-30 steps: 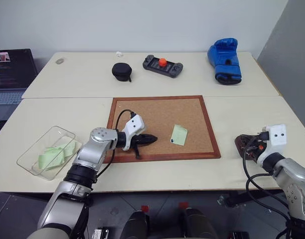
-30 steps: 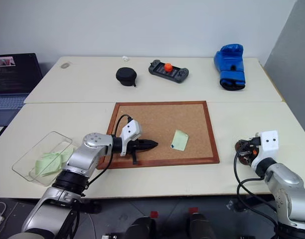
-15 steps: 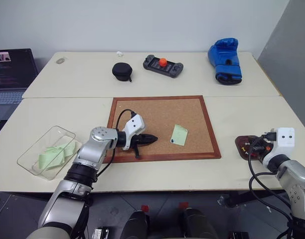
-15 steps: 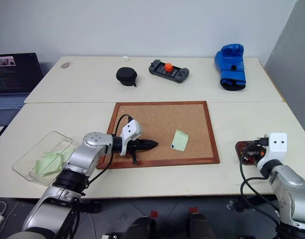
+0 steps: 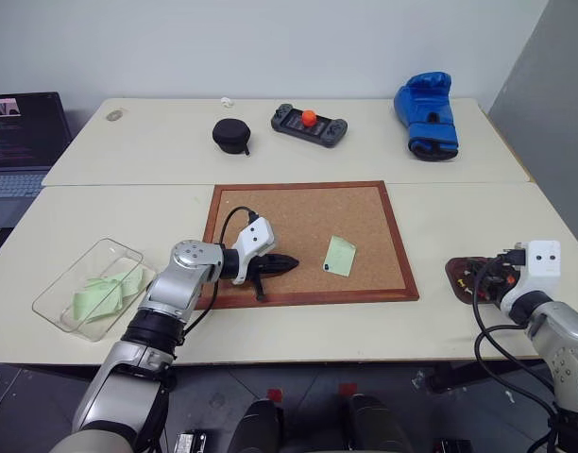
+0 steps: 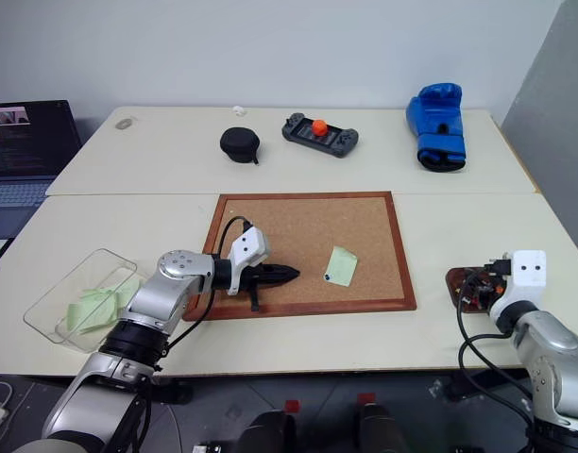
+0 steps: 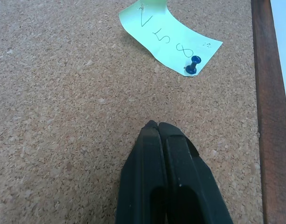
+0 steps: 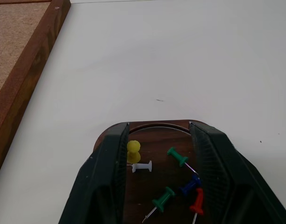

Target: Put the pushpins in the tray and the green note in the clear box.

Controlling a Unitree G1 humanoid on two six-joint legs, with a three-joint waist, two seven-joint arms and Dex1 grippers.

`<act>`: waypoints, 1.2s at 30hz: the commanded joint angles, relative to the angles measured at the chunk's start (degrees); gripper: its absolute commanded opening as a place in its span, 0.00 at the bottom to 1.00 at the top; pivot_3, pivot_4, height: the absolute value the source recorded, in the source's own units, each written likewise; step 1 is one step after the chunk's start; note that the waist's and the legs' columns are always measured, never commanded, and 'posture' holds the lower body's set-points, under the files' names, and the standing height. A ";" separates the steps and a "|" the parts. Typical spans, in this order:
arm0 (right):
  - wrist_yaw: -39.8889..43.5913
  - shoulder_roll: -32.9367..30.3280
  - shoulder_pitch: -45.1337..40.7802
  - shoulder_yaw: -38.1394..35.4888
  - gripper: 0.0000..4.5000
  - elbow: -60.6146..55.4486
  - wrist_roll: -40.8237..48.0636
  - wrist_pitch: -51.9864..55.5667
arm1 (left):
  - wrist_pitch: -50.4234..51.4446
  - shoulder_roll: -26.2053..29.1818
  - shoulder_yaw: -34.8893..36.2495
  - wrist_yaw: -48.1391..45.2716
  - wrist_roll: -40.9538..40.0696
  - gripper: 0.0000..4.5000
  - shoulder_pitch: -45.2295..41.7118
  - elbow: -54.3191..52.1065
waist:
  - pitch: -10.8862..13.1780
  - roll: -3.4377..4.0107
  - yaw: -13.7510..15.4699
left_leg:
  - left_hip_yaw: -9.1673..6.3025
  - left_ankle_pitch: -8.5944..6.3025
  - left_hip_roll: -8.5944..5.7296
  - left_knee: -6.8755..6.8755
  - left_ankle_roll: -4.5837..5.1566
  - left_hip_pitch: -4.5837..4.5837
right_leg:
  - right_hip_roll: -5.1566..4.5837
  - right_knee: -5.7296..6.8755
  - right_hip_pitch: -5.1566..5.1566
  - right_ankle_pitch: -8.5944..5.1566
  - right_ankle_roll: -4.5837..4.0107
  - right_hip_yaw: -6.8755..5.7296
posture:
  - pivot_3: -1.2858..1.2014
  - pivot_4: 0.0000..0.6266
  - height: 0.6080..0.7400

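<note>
The green note [image 5: 339, 256] lies on the corkboard [image 5: 308, 203], held at one corner by a blue pushpin [image 7: 194, 63]. My left gripper [image 5: 291, 263] is shut and empty, low over the cork a short way from the note, pointing at it. At the table's right side my right gripper [image 8: 159, 126] stands open over the dark red-brown tray [image 5: 459, 276]. Several pushpins lie in the tray between its fingers, among them a yellow one [image 8: 133, 146] and a green one [image 8: 177, 156]. The clear box [image 5: 91, 286] sits at the front left with light-green paper inside.
On the far table are a black round case [image 5: 230, 135], a game controller [image 5: 309, 124] and a blue boxing glove [image 5: 426, 115]. A laptop [image 5: 20, 132] stands at the far left. A grey wall runs along the right side.
My right gripper has opened above the tray and shifted slightly right, uncovering more of the tray. The left arm has not moved.
</note>
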 commanded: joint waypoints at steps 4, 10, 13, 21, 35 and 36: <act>-0.24 -2.56 -0.31 2.22 0.48 1.29 -3.94 -3.18 | 0.36 -0.44 -1.45 -0.11 1.26 0.00 0.88 0.53 | 0.00 0.00 0.00 | 0.01 0.00 -0.01 0.00 0.00 0.00 | 0.01 0.00 0.00 0.00 0.00 0.00 | 0.52 0.24 1.00; -0.35 -2.26 -0.83 1.81 0.48 2.34 -3.30 -2.34 | 0.45 -0.30 -1.35 -0.12 1.20 0.00 1.10 0.18 | 0.00 0.00 0.00 | 0.01 0.00 0.00 0.00 0.00 0.00 | 0.00 -0.01 0.00 0.00 0.00 0.00 | 0.52 0.24 1.00; -0.49 -2.28 -0.82 1.59 0.48 2.60 -3.34 -2.18 | 0.49 -0.44 -1.30 0.01 1.19 0.00 1.01 0.27 | 0.00 0.00 0.00 | 0.01 0.00 0.00 0.00 0.00 0.00 | 0.00 -0.01 0.00 0.00 0.00 0.00 | 0.52 0.24 1.00; -0.44 -2.66 -0.47 0.62 0.48 2.03 -3.26 -2.72 | 0.41 -0.64 -1.21 0.18 1.22 0.00 1.01 0.38 | 0.00 0.00 0.03 | 0.01 0.00 0.00 0.00 0.00 0.00 | 0.00 -0.01 0.00 0.00 0.00 0.00 | 0.52 0.24 1.00; 19.59 -8.21 -6.04 13.27 0.48 -6.29 4.20 -7.35 | 0.22 -0.32 -0.98 -0.12 1.69 0.00 -0.10 1.46 | 0.00 -0.01 -0.05 | 0.00 0.00 -0.03 0.00 0.00 0.04 | 0.05 -0.03 0.06 0.00 0.01 -0.02 | 0.52 0.24 1.00; 21.21 -8.53 -6.15 16.19 0.48 -5.50 2.23 -10.10 | 0.24 -0.35 -1.01 -0.12 1.72 0.00 -0.25 1.54 | 0.00 -0.01 -0.01 | -0.03 0.00 -0.03 0.01 0.00 0.04 | 0.06 -0.03 0.06 0.00 0.01 -0.06 | 0.52 0.24 1.00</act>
